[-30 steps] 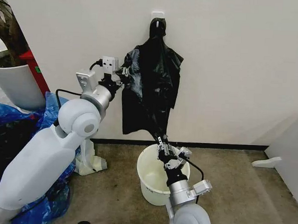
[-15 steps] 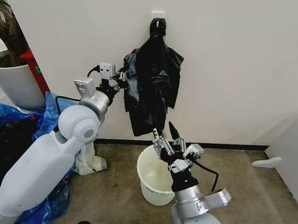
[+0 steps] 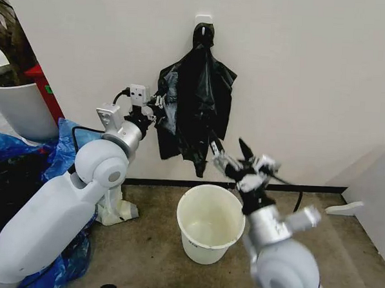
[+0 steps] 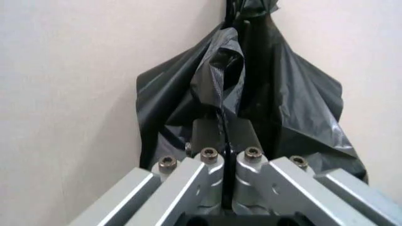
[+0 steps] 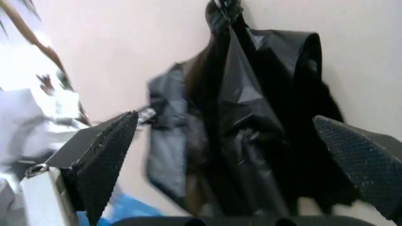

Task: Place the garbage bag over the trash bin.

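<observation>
A wrinkly black garbage bag (image 3: 195, 99) hangs against the wall from a hook, under a knot-like top. My left gripper (image 3: 157, 105) is at its left edge, shut on a thin fold of the plastic; in the left wrist view the fingers (image 4: 207, 134) pinch that fold of the bag (image 4: 289, 99). My right gripper (image 3: 231, 154) is raised and open just right of the bag's lower end, above the trash bin (image 3: 210, 238). In the right wrist view the bag (image 5: 251, 108) hangs ahead, between the spread fingertips (image 5: 110, 150). The cream-white bin stands on the floor beneath the bag.
At the left are a white planter pot (image 3: 17, 109) with a plant, a red object (image 3: 42, 84) and blue plastic bags (image 3: 63, 147). A crumpled white item (image 3: 119, 208) lies on the floor left of the bin. A white cabinet (image 3: 377, 192) is at the right.
My right gripper has risen from the bin's rim to the bag's lower end and swung right. The left gripper has kept its hold, and the bag's lower part hangs about as low as before.
</observation>
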Available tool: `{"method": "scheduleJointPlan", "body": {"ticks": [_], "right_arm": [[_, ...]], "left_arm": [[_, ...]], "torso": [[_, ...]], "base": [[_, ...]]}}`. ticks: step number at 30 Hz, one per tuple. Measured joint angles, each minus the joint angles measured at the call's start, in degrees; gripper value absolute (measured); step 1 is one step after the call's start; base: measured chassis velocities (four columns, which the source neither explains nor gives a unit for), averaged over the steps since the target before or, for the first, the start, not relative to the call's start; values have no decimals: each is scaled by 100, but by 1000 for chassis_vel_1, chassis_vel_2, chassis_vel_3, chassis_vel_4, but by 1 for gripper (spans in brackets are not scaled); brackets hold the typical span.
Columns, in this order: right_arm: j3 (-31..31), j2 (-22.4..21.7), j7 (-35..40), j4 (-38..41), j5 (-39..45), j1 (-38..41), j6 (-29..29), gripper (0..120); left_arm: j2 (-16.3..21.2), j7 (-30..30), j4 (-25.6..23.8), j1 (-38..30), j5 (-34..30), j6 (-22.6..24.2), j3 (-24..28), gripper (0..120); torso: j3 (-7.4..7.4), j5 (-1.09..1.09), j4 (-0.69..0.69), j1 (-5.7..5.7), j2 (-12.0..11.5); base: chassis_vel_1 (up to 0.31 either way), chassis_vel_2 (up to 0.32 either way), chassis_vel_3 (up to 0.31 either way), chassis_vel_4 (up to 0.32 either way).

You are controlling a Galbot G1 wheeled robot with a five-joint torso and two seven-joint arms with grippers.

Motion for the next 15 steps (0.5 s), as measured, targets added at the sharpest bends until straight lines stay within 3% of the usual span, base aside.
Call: {"method": "scheduleJointPlan", "body": {"ticks": [6, 10, 15], "right_arm": [[-289, -39, 492, -335, -322, 793, -650, 100], [-925, -42, 1353, -466, 95, 1639, -1318, 100], [-1338, -52, 1810, -725, 394, 2376, -1715, 100]], "left_arm": [[126, 118, -46, 18, 1, -128, 38, 0], [199, 176, -60, 20, 5, -180, 67, 0], [193, 198, -66, 53, 16, -210, 70, 0]], "torso": [[0, 0, -1, 0, 0], [0, 0, 0, 0, 0], [0, -1, -1, 0, 0]], "base": [[0, 0, 0, 0], [0, 0, 0, 0], [0, 0, 0, 0]]}}
